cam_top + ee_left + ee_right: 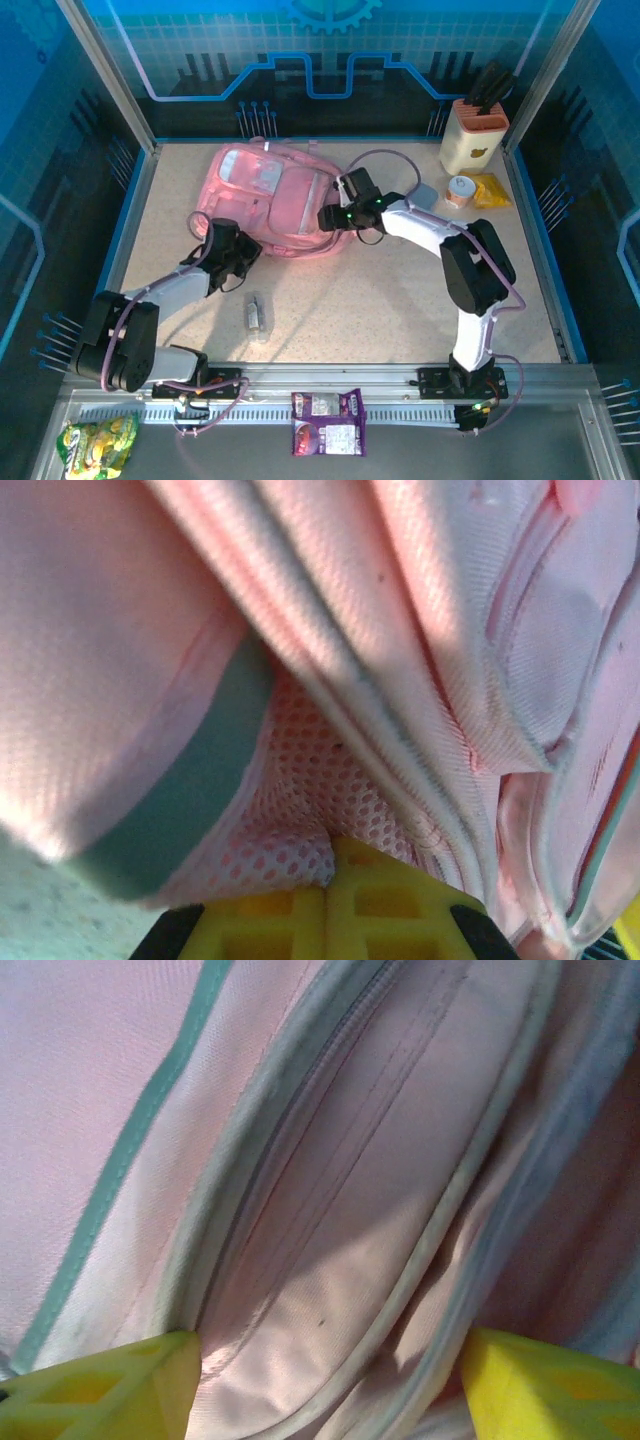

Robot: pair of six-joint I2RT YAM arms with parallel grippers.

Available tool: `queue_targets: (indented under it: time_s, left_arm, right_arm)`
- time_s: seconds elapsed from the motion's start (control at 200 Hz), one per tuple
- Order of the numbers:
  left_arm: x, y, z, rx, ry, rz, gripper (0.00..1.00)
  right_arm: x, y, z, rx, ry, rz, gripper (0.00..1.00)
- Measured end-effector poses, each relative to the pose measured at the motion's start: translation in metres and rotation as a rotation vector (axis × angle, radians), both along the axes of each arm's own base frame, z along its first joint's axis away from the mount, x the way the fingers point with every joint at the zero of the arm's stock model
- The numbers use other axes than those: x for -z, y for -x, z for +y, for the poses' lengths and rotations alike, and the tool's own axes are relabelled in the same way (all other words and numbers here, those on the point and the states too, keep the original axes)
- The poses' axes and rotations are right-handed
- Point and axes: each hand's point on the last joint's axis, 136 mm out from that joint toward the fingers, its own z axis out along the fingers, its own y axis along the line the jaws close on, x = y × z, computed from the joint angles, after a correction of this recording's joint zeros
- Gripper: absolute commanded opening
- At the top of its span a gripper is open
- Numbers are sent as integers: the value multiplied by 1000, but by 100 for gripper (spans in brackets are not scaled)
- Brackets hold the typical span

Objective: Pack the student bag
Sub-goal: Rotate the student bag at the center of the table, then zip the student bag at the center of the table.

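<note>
The student bag (275, 200), a large soft pink backpack, lies flat at the back left of the table. My left gripper (236, 252) is at its near left corner. In the left wrist view its yellow fingers (380, 905) are pressed together, pinching the bag's pink mesh side pocket (300, 780). My right gripper (338, 212) is at the bag's right edge. Its yellow fingertips (110, 1390) stand wide apart, open, either side of a piped pocket panel (330, 1260) beside a zipper. What is inside the bag is hidden.
A small clear bottle (257, 314) lies on the table in front of the bag. At the back right stand a cream holder with dark handles (474, 135), a small round pot (460, 190), a yellow packet (490, 190) and a grey pouch (424, 196). A purple snack packet (327, 422) and a green one (97, 445) lie on the front ledge.
</note>
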Motion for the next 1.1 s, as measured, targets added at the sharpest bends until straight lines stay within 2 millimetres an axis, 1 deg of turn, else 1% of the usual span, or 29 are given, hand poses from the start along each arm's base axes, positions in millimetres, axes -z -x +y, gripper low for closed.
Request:
queue_targets:
  time_s: [0.09, 0.17, 0.28, 0.355, 0.42, 0.525, 0.625, 0.69, 0.77, 0.921, 1.021, 1.101]
  left_arm:
    - [-2, 5, -18, 38, 25, 2, 0]
    - [-5, 7, -34, 68, 48, -8, 0]
    - [-8, 11, -49, 87, 74, -10, 0]
    - [-10, 12, -54, 81, 90, -10, 0]
    - [-11, 12, -56, 69, 102, -8, 0]
    - [-11, 13, -59, 53, 112, -6, 0]
    - [-12, 13, -62, 43, 121, -2, 0]
    - [-12, 14, -63, 38, 125, -1, 0]
    - [-12, 13, -63, 29, 131, 1, 0]
    - [-15, 12, -64, 27, 137, -2, 0]
    - [-15, 12, -64, 27, 137, -2, 0]
    - [-16, 11, -64, 27, 137, -2, 0]
  right_arm:
    - [-20, 12, -4, -15, -9, -30, 72]
    - [-40, 30, -8, -35, -21, -53, 72]
    - [-56, 54, -14, -60, -14, -68, 69]
    - [-57, 74, -14, -82, 7, -63, 67]
    - [-53, 94, -8, -119, 31, -56, 65]
    - [-43, 125, 14, -194, 55, -33, 58]
    - [-34, 142, 35, -238, 60, -29, 53]
    - [-26, 146, 47, -252, 58, -28, 51]
    - [-10, 144, 60, -254, 55, -20, 47]
    - [23, 133, 69, -222, 79, -8, 44]
    - [30, 126, 78, -217, 65, -38, 43]
    - [32, 120, 86, -214, 50, -70, 46]
